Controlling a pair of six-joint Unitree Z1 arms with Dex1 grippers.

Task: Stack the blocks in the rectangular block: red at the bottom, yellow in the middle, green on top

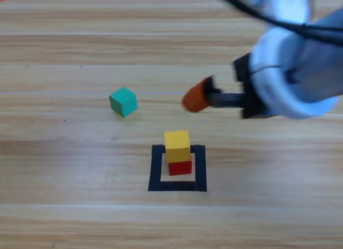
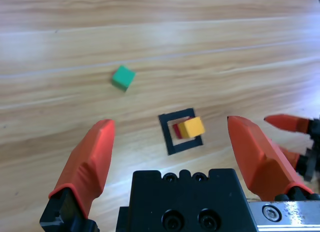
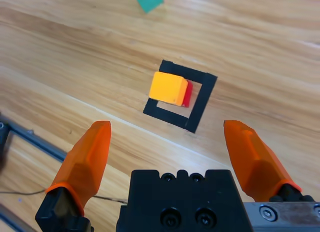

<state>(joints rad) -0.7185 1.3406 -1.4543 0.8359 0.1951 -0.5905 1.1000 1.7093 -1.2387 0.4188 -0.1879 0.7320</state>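
We see the yellow cube on the red cube inside the black square. The green cube sits apart. Wrist views show our left gripper and right gripper wide open, holding nothing.

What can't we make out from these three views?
- Red cube: mostly hidden under the yellow cube in both wrist views.
- Right gripper: blurred in the high view, one tip visible.
- Left gripper: outside the high view.
- Green cube: cut by the right wrist view's top edge.
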